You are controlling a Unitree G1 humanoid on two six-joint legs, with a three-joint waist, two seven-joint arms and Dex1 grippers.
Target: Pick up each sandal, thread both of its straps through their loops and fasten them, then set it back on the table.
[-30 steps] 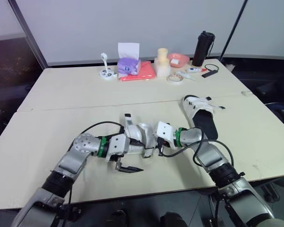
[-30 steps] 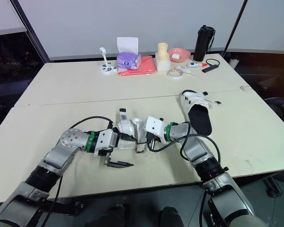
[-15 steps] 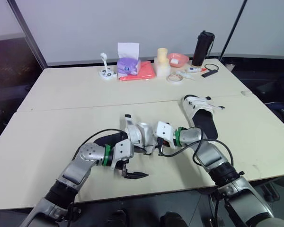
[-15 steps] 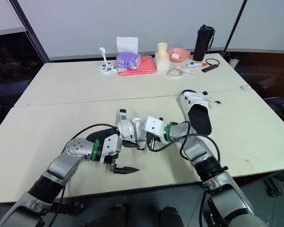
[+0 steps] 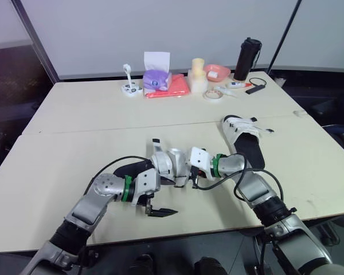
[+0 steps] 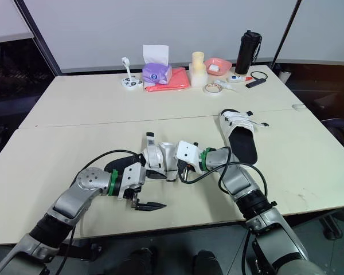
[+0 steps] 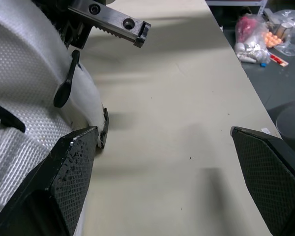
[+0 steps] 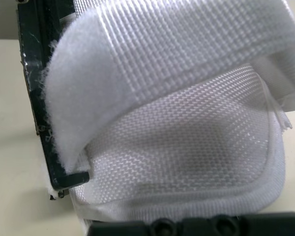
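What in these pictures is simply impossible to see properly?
- Head views: the right hand covers the straps of the near white mesh sandal, so fastened or not is unclear.
- Right wrist view: the white woven strap is cut off by the picture's edges.
- Left wrist view: the sandal is cut off by the edge and partly hidden behind the left hand.
- Head views: print on the purple tissue box is too small to read.
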